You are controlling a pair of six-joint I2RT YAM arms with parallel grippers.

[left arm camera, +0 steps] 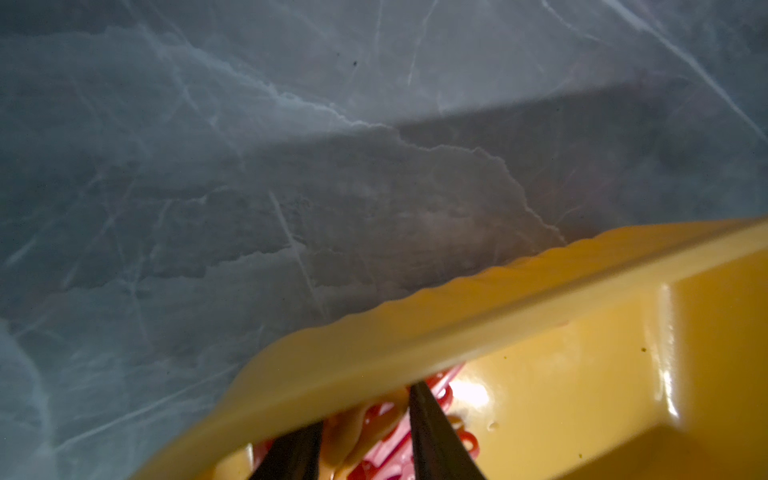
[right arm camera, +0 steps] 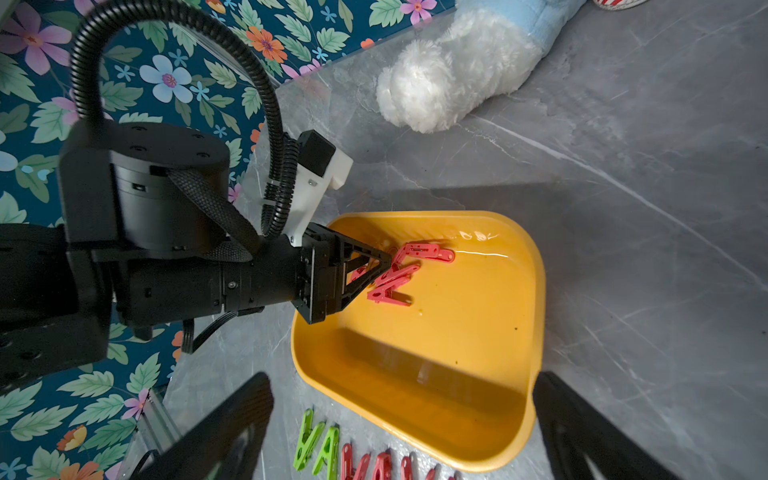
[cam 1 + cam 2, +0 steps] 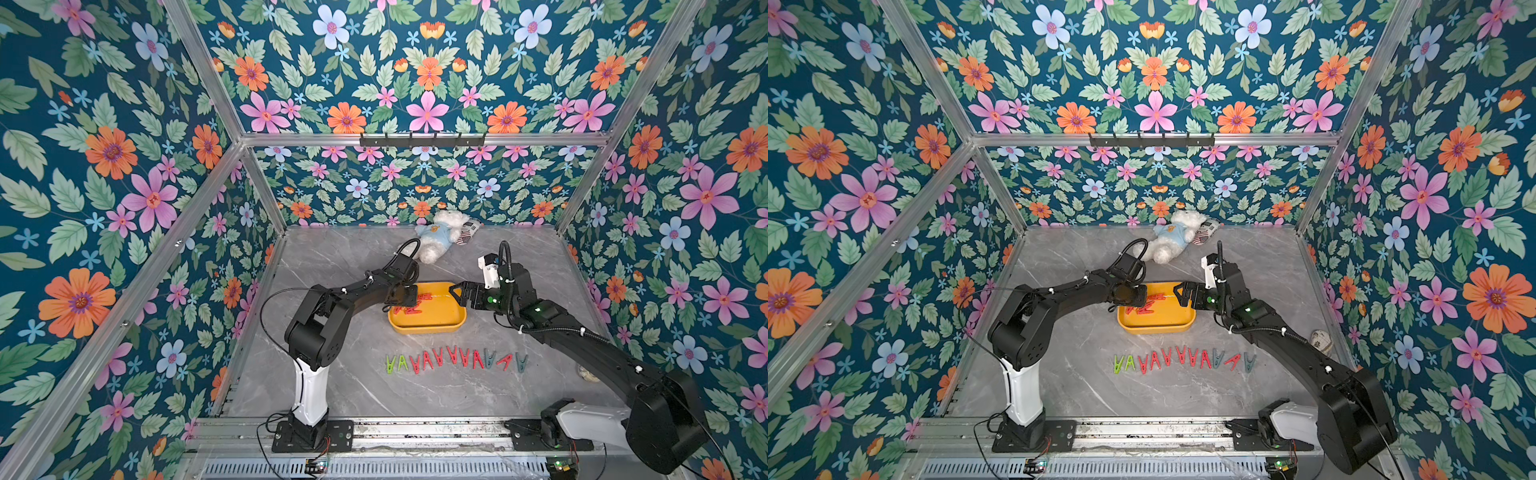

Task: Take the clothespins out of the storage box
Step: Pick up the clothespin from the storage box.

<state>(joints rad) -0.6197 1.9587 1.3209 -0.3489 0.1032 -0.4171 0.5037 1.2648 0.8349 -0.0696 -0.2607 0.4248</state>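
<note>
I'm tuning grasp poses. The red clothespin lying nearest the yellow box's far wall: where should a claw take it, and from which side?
Probably pinch the red clothespin across its two legs, mid-length, coming straight down. It lies flat on the storage box floor, close to the wall, so a sideways approach looks blocked. The left claw is nearest.

A white plush bear [image 3: 440, 237] in a pale blue top lies upper middle on the grey marble table [image 3: 353, 374], with a striped thing [image 3: 468, 231] touching it. Floral wallpaper [image 3: 104, 166] runs all round. A black hook rail [image 3: 422, 140] sits above, and a pale round object [image 3: 1320, 341] lies at the right edge.
</note>
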